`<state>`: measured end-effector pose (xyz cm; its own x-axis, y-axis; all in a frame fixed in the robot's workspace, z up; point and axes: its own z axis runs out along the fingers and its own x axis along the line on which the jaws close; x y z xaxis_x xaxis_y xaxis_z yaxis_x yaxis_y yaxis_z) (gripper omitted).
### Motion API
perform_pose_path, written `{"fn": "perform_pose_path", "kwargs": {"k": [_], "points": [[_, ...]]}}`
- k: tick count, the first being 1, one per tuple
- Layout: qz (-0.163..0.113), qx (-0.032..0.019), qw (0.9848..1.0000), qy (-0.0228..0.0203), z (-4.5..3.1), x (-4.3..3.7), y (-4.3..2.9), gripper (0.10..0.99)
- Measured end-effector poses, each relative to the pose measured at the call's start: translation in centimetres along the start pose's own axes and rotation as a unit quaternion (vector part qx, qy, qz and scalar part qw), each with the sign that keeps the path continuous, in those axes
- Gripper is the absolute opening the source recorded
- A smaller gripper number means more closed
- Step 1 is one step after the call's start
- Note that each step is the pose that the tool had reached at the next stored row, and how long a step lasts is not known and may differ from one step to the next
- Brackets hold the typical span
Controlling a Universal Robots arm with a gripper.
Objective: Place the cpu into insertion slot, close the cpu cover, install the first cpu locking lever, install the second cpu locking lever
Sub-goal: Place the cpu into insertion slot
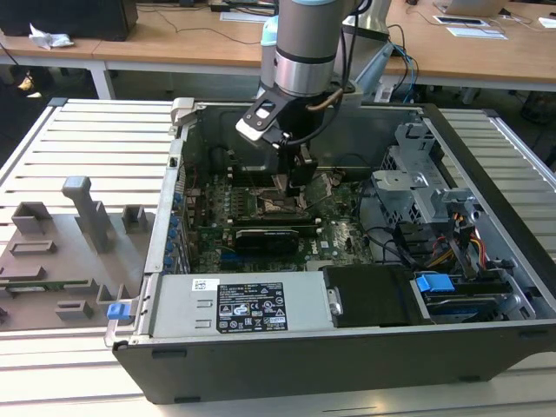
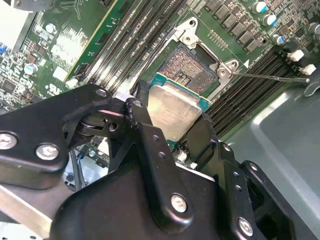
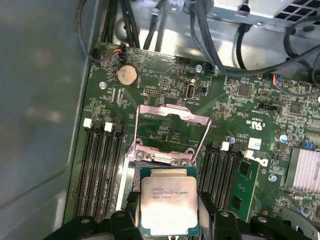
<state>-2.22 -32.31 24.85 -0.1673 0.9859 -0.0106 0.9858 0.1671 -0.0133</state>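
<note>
Holding the cpu [image 2: 172, 112] tight between the two black fingers [image 2: 142, 127] of the gripper [image 2: 170, 119], pinched in on opposite edges and closed only as far as the chip's width allows. Showing its dull silver top face-up in both wrist views, flat between the pads, with a green border peeking out at the far edge.

Hovering right at the insertion slot [image 2: 192, 67], overlapping its near edge in the second wrist view, with most of the brownish pin field bare beyond the chip. Not seated yet. Cannot tell how much air separates chip and pins.

Over to the first wrist view: cpu cover [image 3: 172, 112] swung up and open past the slot, green board visible through its square cut-out, hinge end just beside the chip's far edge. Flanked on both sides by long black memory slots [image 3: 100, 155]. Back in the second wrist view, spotting a thin metal locking lever [image 2: 270, 76] standing free, poking out sideways from the slot's corner over the memory slots.

Reaching down in the exterior view on the arm [image 1: 304, 43], straight into the open computer case [image 1: 347, 360] from above, low over the motherboard [image 1: 208, 221], near the middle of the case, all of it set on a slatted table [image 1: 87, 130].
</note>
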Motion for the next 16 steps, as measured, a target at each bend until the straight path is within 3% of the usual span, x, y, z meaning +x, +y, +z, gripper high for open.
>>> {"fn": "perform_pose_path", "kwargs": {"k": [2,5,9,16], "points": [[0.006,0.0002,1.0000,-0.0002,0.00,0.00,0.00,0.541],[0.044,0.0016,0.9990,-0.0056,0.03,0.00,0.00,0.541],[0.065,0.0024,0.9978,-0.0097,0.07,0.00,0.00,0.541],[0.069,0.0027,0.9975,-0.0111,0.08,0.03,-0.12,0.541]]}}
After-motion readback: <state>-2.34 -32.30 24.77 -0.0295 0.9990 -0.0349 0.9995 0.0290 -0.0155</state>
